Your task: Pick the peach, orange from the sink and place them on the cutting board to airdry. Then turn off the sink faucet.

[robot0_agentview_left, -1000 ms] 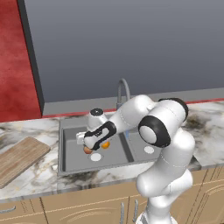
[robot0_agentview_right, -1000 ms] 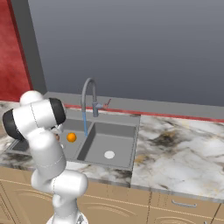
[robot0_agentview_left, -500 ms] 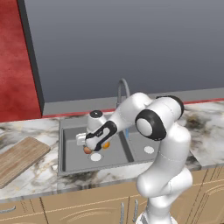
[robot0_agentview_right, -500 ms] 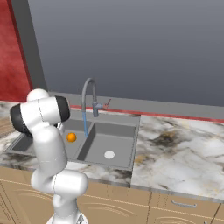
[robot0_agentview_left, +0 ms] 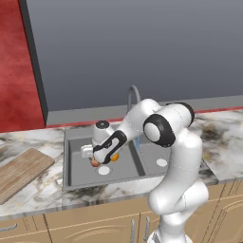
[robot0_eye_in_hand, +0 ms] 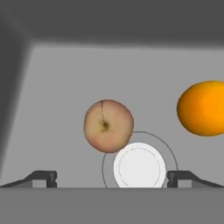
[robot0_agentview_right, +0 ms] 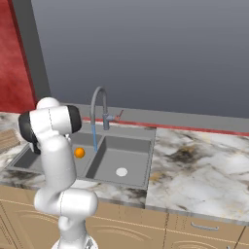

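The peach [robot0_eye_in_hand: 108, 125] lies on the floor of the left basin of the sink [robot0_agentview_left: 76, 137], touching the rim of the round white drain [robot0_eye_in_hand: 139, 166]. The orange [robot0_eye_in_hand: 203, 108] rests apart from it, to its right in the hand view. My gripper [robot0_eye_in_hand: 112, 178] hangs open just above the peach, its two dark fingertips [robot0_eye_in_hand: 43, 177] wide apart with nothing between them. In the left base view the gripper [robot0_agentview_left: 89, 154] sits low in the basin over the peach [robot0_agentview_left: 95, 163], with the orange [robot0_agentview_left: 114, 156] beside it. The cutting board [robot0_agentview_left: 21, 171] lies on the counter to the left. Water runs from the sink faucet [robot0_agentview_right: 99, 104].
The sink's right basin [robot0_agentview_right: 121, 155] holds just its white drain. A blue water stream [robot0_agentview_right: 95, 138] falls by the divider between the basins. Marble counter [robot0_agentview_right: 194, 155] stretches to the right. A grey wall panel rises behind the sink.
The hand has sunk a little lower into the left basin toward the peach. Its jaws have stayed wide open. The fruits have not moved.
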Tool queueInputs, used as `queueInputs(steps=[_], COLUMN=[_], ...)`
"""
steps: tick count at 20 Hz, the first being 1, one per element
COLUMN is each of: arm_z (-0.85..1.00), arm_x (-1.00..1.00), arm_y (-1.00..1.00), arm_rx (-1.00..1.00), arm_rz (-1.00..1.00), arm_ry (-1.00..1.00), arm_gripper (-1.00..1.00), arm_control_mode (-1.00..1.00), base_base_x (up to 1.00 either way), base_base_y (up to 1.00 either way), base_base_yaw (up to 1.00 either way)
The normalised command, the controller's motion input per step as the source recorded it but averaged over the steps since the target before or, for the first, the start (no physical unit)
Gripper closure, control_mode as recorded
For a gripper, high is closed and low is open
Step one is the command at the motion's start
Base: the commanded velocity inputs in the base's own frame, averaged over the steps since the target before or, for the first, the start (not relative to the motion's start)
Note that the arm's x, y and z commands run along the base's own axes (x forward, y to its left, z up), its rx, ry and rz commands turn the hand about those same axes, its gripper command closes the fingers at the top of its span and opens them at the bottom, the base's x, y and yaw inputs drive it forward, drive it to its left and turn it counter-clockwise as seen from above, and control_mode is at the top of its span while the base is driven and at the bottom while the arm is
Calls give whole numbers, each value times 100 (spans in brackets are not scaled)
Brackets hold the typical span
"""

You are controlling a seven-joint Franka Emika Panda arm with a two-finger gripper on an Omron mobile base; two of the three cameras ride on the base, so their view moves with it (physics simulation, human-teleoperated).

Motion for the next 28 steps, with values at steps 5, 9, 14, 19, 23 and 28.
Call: queueInputs(steps=[5,9,14,19,23,28], arm_z=[-14,-17,-19,-18,-17,-18], arm_x=[19,18,15,16,8,10], arm_y=[4,4,1,0,0,2], arm_rx=[0,0,0,0,0,0], arm_rz=[-3,-3,-3,-3,-3,-3], arm_ry=[1,1,1,2,3,3], arm_gripper=[-100,-100,-100,-100,-100,-100], arm_control_mode=[-100,-100,-100,-100,-100,-100], base_base_x=[0,0,0,0,0,0], base_base_y=[0,0,0,0,0,0], base_base_yaw=[0,0,0,0,0,0])
